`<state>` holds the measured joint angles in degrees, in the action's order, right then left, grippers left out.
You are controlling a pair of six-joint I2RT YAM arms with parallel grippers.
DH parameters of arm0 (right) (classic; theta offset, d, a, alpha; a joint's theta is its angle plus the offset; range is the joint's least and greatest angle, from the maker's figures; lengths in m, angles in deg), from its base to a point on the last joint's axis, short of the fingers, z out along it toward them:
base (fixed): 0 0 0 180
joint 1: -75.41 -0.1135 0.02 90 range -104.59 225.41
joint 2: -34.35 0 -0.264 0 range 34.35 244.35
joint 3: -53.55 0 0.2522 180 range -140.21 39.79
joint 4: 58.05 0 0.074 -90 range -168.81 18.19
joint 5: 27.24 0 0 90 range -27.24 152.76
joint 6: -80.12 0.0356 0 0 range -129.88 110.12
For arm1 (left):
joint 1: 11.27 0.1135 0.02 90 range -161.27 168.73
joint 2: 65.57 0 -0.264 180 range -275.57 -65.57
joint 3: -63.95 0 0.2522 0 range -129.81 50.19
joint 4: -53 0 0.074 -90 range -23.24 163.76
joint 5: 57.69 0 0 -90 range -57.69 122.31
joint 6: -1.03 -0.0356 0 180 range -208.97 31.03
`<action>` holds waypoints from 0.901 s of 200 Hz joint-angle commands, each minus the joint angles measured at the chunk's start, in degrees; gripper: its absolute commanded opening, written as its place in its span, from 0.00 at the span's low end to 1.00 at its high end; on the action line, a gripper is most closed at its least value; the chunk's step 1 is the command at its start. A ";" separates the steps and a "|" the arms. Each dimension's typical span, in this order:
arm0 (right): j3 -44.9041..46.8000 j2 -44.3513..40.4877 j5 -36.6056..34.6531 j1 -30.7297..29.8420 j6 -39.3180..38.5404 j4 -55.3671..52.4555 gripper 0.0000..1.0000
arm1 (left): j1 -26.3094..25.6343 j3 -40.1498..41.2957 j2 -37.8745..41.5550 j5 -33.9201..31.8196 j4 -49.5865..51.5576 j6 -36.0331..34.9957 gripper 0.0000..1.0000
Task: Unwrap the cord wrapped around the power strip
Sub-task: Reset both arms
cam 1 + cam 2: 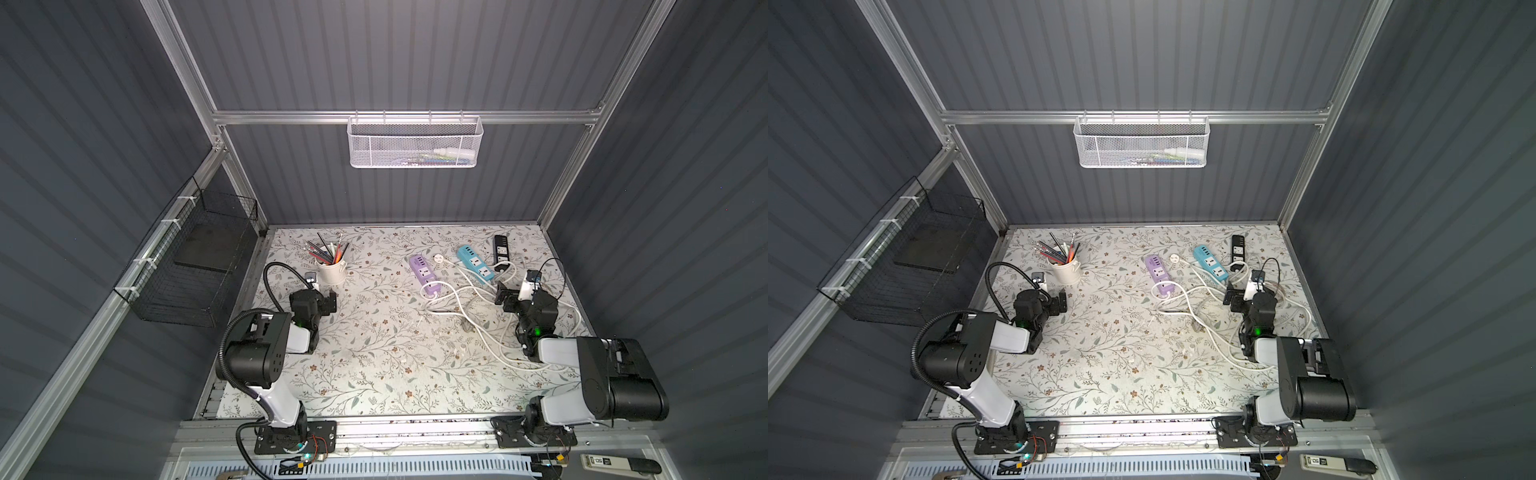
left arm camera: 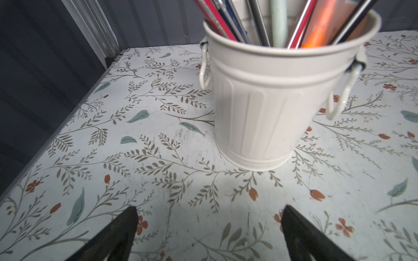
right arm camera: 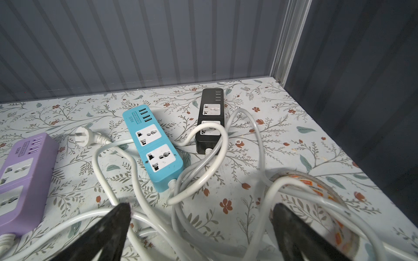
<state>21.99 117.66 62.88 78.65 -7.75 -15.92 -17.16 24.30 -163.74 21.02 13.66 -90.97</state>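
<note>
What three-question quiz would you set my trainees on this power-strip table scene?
1. True or false: a loop of thick white cord lies across the black plastic power strip.
2. How many power strips lie on the floral-patterned table? A two; B three; C five.
3. Short answer: does the left tool or the right tool hold anything?

Key: 1 true. 2 B. 3 no, both stand open and empty.
</note>
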 commanded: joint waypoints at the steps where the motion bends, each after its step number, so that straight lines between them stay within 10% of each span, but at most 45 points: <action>1: -0.83 0.27 0.84 0.09 0.25 0.09 0.99 | 0.27 -0.48 0.00 0.63 -0.01 -1.04 1.00; 180: -1.37 0.75 1.60 0.04 -0.02 -0.54 0.99 | 0.27 -0.57 -0.05 0.65 0.06 -1.00 1.00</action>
<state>21.99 117.66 63.26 78.65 -7.75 -16.13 -17.16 24.30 -163.74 21.04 13.68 -90.97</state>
